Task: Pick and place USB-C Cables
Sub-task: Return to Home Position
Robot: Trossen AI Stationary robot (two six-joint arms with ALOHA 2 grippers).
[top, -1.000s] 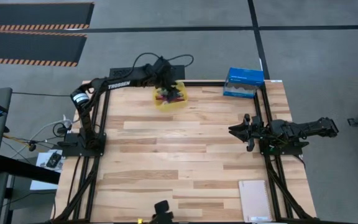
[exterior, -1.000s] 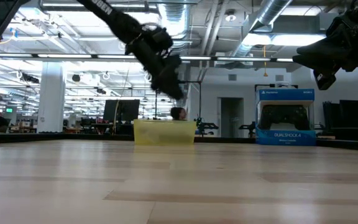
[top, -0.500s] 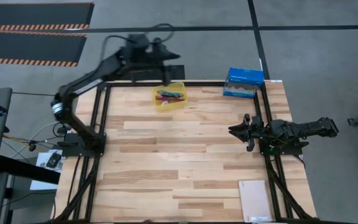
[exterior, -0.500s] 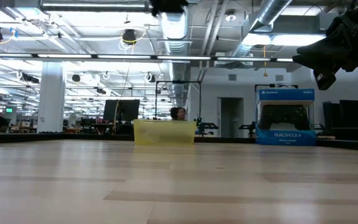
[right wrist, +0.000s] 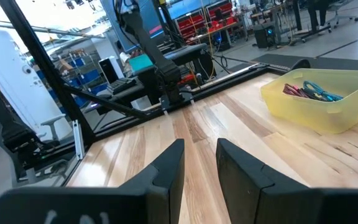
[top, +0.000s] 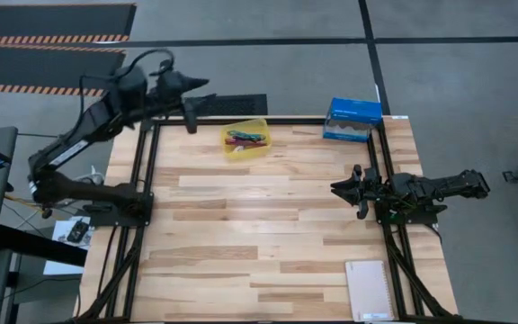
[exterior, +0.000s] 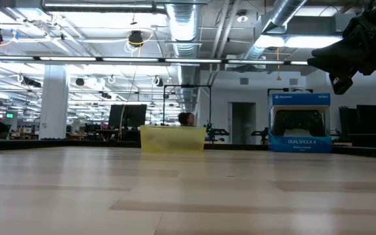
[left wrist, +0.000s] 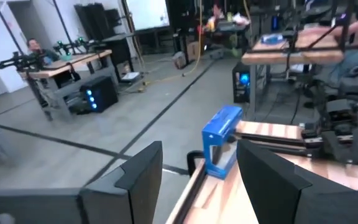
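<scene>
Pale wood-plank tabletop [top: 268, 225]: bundled coloured USB-C cables [top: 245, 138] lie inside the translucent yellow plastic bin [top: 257, 151] at its far edge, job apparently complete, hence left arm [top: 106, 112] high beyond the far-left corner and right arm [top: 421, 191] parked at right edge, both jaws parted, empty.

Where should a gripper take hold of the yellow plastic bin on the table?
Probably take the yellow plastic bin by its thin upright wall, straight down from above, one of the jaws inside and one outside: it sits open-topped, and the bundled cables leave the edges bare.
</scene>
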